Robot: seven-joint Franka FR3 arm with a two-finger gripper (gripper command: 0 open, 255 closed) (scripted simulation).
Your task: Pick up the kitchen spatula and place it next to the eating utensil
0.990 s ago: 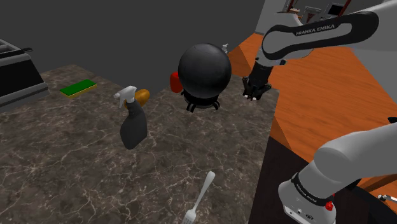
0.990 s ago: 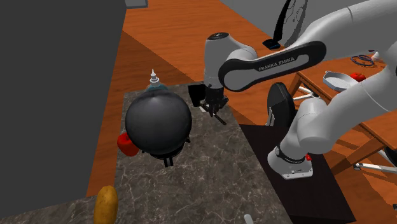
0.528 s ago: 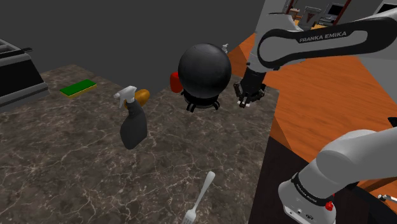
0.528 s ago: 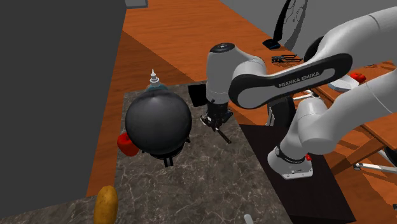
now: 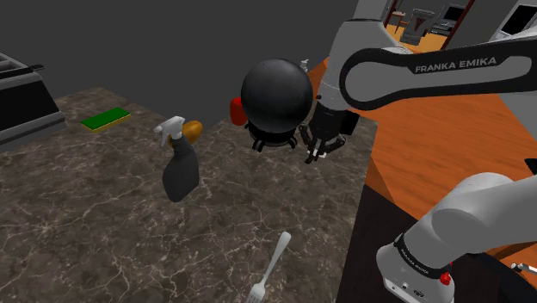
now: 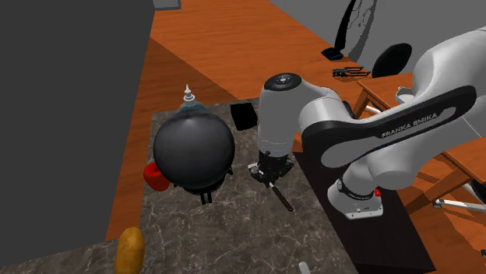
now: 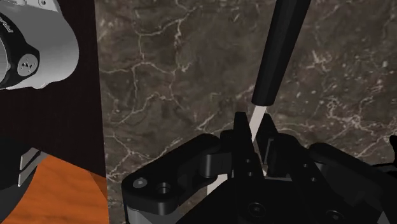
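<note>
One spatula between the claw's fingers, black handle beyond them.

Location type: a household kitchen. The work surface is a dark marble-patterned counter carrying kitchen items: a spray bottle, a green sponge, a fork and a potato. An orange wooden floor of domestic appearance borders the counter on two sides.

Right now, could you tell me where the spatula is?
The spatula is clasped in the end effector, over the dark veined counter, just to the second exterior view's right of the round black object.
</note>
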